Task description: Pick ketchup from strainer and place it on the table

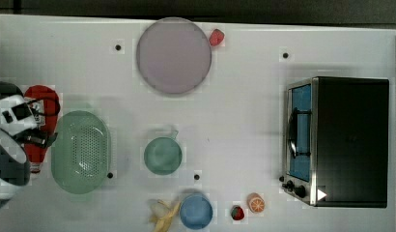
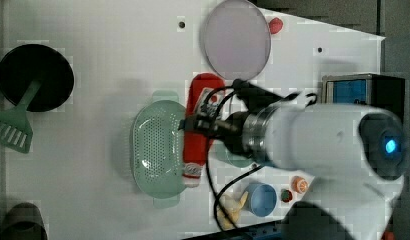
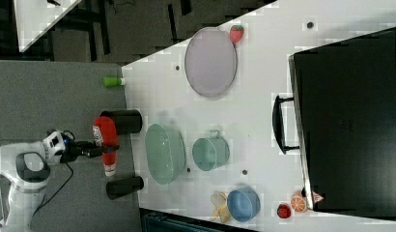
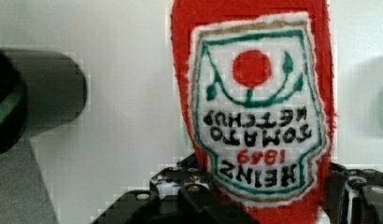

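Observation:
My gripper (image 1: 35,124) is shut on the ketchup (image 1: 41,116), a red plush bottle with a white label. The bottle lies level in the air, its white cap (image 2: 192,177) pointing toward the left view's bottom. In the top view it hangs just left of the pale green strainer (image 1: 81,151), which stands on the white table (image 1: 234,96) with nothing in it. In the left view the ketchup (image 2: 195,135) overlaps the right rim of the strainer (image 2: 158,147). The wrist view has the label (image 4: 259,107) close up, with dark fingers (image 4: 194,196) on both sides of the bottle.
A lilac plate (image 1: 173,54) and a strawberry (image 1: 216,36) lie at the top view's top. A teal cup (image 1: 162,154), blue bowl (image 1: 196,210), banana (image 1: 163,214), strawberry and orange slice (image 1: 256,202) sit nearer the bottom. A toaster oven (image 1: 338,140) stands right. Two black cups (image 3: 122,121) are left of the strainer.

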